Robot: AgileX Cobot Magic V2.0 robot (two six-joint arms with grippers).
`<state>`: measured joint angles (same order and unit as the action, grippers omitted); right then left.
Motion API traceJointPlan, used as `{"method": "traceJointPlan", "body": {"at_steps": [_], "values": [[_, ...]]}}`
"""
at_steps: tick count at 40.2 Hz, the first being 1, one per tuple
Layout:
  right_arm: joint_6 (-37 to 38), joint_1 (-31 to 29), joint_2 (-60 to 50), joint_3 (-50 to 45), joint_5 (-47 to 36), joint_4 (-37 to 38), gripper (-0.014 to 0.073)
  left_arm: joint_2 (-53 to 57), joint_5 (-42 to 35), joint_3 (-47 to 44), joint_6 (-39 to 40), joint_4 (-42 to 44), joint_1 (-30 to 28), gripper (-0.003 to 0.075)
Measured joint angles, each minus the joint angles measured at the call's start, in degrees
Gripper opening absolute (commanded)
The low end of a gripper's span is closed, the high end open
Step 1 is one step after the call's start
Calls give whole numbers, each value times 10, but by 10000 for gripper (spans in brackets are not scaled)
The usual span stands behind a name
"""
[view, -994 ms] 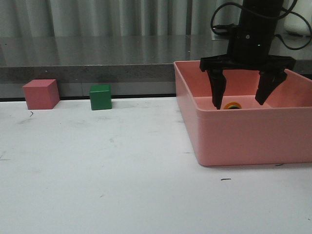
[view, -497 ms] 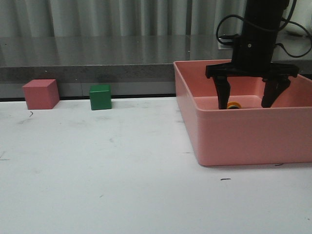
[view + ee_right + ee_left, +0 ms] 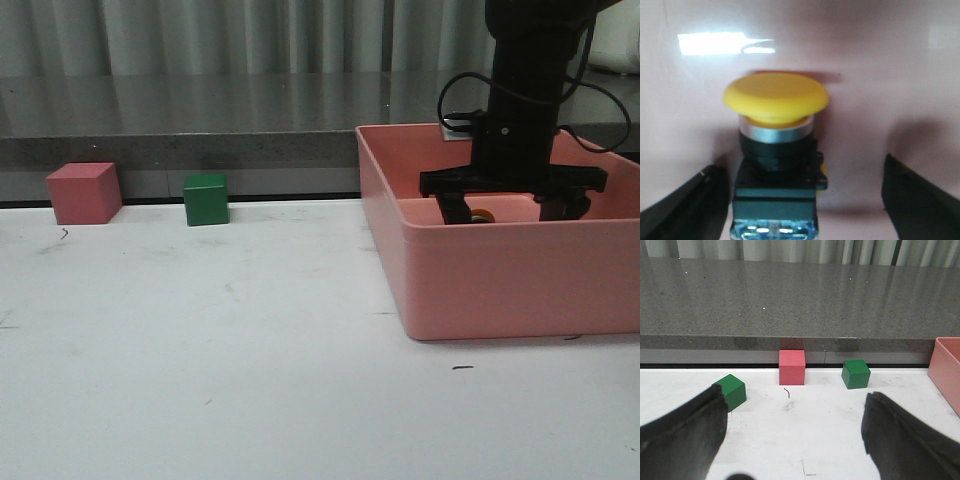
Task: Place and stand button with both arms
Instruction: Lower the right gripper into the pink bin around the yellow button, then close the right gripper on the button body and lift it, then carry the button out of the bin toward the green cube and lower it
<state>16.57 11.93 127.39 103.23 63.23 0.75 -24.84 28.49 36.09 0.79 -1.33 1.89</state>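
The right end effector (image 3: 514, 208) is down inside the pink bin (image 3: 500, 275), its fingers spread apart with their tips hidden behind the bin's front wall. From where I stand only a sliver of yellow shows between them: the button (image 3: 483, 214), sitting on the bin floor toward the back. The right wrist view gives a far better look at it. The button (image 3: 775, 155) lies between the two dark fingers (image 3: 682, 205), with a gap on either side, so the right end effector (image 3: 805, 205) is released and grips nothing. Its yellow domed cap points away from the wrist camera, the silver collar and black body follow, and the clear base is nearest the lens.

The left arm does not appear in the front view. Its own camera shows the left end effector (image 3: 792, 440) open too, both fingers wide apart over the white surface (image 3: 805, 415). Ahead of it sit a pink cube (image 3: 792, 367) and two green cubes (image 3: 856, 374), near the dark ledge. In the front view only the pink cube (image 3: 84, 193) and one green cube (image 3: 206, 199) show, well apart from the bin.
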Motion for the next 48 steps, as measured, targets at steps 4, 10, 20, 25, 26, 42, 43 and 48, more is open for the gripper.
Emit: {"method": "traceJointPlan", "body": {"at_steps": [4,10,20,25,26,42,43,48], "values": [[-1,0,0,0,1,0,418,0,0,0,0,0,0,545],[-2,0,0,0,1,0,319,0,0,0,0,0,0,545],[-3,0,0,0,1,0,307,0,0,0,0,0,0,545],[-3,0,-3,0,2,0,307,0,0,0,0,0,0,545],[-3,0,-8,0,3,0,307,0,0,0,0,0,0,545],[-3,0,-104,0,49,0,307,0,0,0,0,0,0,545],[-3,0,-112,0,55,0,307,0,0,0,0,0,0,545],[-3,0,-141,0,69,0,307,0,0,0,0,0,0,545]]}}
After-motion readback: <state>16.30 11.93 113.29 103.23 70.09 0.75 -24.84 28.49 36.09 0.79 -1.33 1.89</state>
